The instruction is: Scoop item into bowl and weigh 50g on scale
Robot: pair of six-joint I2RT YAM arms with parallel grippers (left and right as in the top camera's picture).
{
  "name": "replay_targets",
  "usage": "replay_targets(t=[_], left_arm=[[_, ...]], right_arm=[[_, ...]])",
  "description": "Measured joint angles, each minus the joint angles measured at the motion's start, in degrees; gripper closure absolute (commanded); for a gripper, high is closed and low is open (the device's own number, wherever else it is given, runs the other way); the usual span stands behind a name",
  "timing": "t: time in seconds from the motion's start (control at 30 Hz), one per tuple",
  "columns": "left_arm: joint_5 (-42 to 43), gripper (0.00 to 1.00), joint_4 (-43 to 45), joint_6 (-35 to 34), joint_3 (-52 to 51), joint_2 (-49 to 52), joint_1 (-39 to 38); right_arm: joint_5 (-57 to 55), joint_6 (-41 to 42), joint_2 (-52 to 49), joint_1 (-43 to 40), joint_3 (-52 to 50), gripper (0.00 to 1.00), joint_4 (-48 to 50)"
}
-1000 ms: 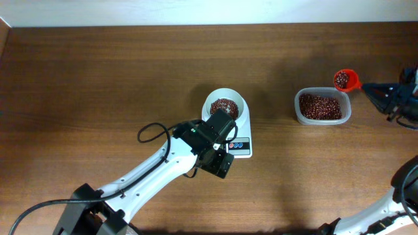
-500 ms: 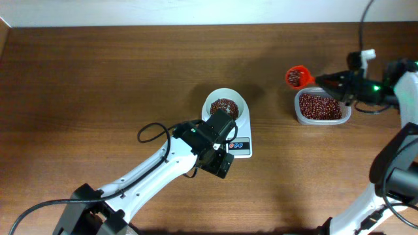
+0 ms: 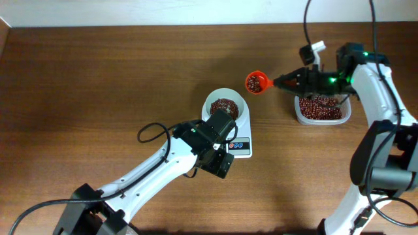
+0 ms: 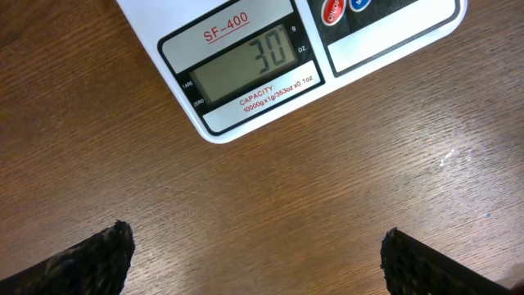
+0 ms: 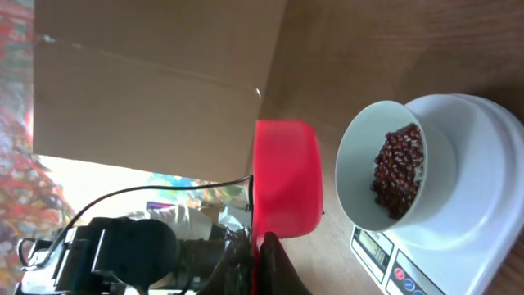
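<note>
The white bowl [image 3: 226, 104] sits on the white scale [image 3: 242, 145] and holds dark reddish-brown beans [image 3: 224, 105]. In the left wrist view the scale [image 4: 246, 61] has a display that reads 30. My right gripper [image 3: 289, 81] is shut on the handle of a red scoop [image 3: 256, 83] full of beans, just right of the bowl. In the right wrist view the scoop [image 5: 285, 187] is beside the bowl [image 5: 391, 168]. My left gripper [image 4: 258, 258] is open and empty above the wood in front of the scale.
A clear plastic tub [image 3: 321, 108] with more beans stands to the right of the scale, under my right arm. My left arm [image 3: 163, 166] crosses the table's front middle, partly over the scale.
My right gripper has carried the loaded red scoop left from beside the tub to just right of the bowl. The left arm has not moved.
</note>
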State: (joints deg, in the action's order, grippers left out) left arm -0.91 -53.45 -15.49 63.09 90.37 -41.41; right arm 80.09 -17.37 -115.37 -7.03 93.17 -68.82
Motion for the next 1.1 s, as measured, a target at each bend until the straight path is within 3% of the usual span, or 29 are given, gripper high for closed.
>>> replay_targets(t=[0.23, 0.7, 1.1], left_arm=[[0.0, 0.01, 0.0, 0.0, 0.0, 0.0, 0.0], [0.0, 0.01, 0.0, 0.0, 0.0, 0.0, 0.0], [0.0, 0.01, 0.0, 0.0, 0.0, 0.0, 0.0]], right_arm=[[-4.0, 5.2, 0.0, 5.6, 0.0, 0.96, 4.6], [-21.9, 6.5, 0.0, 12.6, 0.0, 0.96, 10.3], [-25.5, 6.4, 0.0, 14.7, -0.1, 0.96, 12.7]])
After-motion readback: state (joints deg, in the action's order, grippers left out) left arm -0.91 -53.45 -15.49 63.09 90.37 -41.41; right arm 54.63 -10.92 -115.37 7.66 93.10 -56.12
